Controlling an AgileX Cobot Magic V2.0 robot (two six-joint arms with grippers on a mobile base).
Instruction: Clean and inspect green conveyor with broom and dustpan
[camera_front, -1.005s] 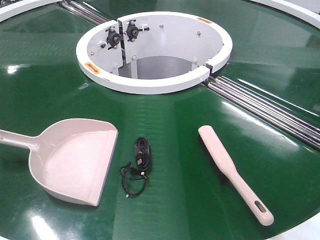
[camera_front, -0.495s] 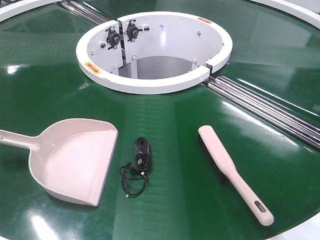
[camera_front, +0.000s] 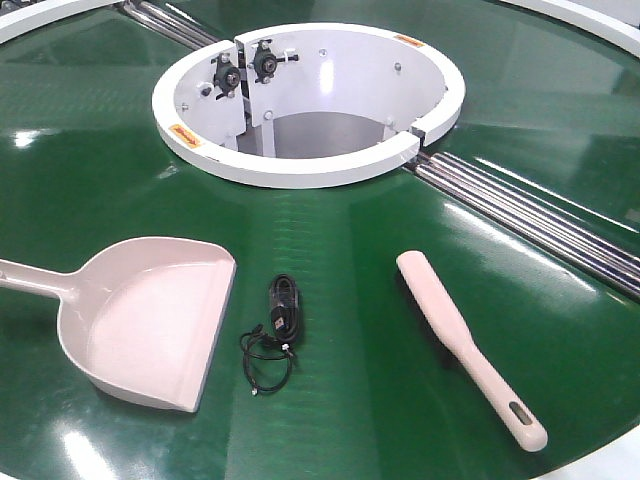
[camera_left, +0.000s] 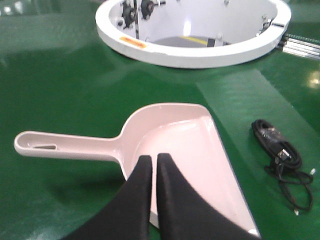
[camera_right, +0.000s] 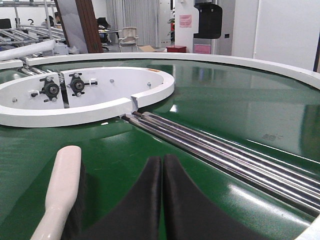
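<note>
Green conveyor (camera_front: 330, 230): glossy belt curving round the white central ring (camera_front: 300, 165); silver rollers (camera_front: 520, 215) run from the ring toward the right edge.

Front view, both tools at once:
- dustpan (camera_front: 150, 320) lies flat on the belt at lower left, mouth facing right, handle running off the left edge.
- broom (camera_front: 465, 340) lies at lower right, head toward the ring, slotted handle end near the belt's outer rim.
- coiled black cable (camera_front: 278, 325) lies between them, just beside the dustpan mouth, well apart from the broom.

The pincers show only in the wrist views.

Left wrist view: left pincer (camera_left: 154, 160) has its fingers drawn together with only a thin slit between them, gripping nothing. It hangs over the rear of the dustpan (camera_left: 185, 135), not touching it. This view shows the whole handle, with a slot near its end (camera_left: 40, 145), which the front view crops. The cable (camera_left: 280, 155) is at right.

Right wrist view: right pincer (camera_right: 162, 159) has its fingers pressed together, empty, well above the belt. Broom (camera_right: 62, 185) lies just left of it, dark bristles visible under the head. Rollers (camera_right: 210, 145) pass on the right. Only this view takes in the room beyond the outer white rim (camera_right: 225, 59).
</note>
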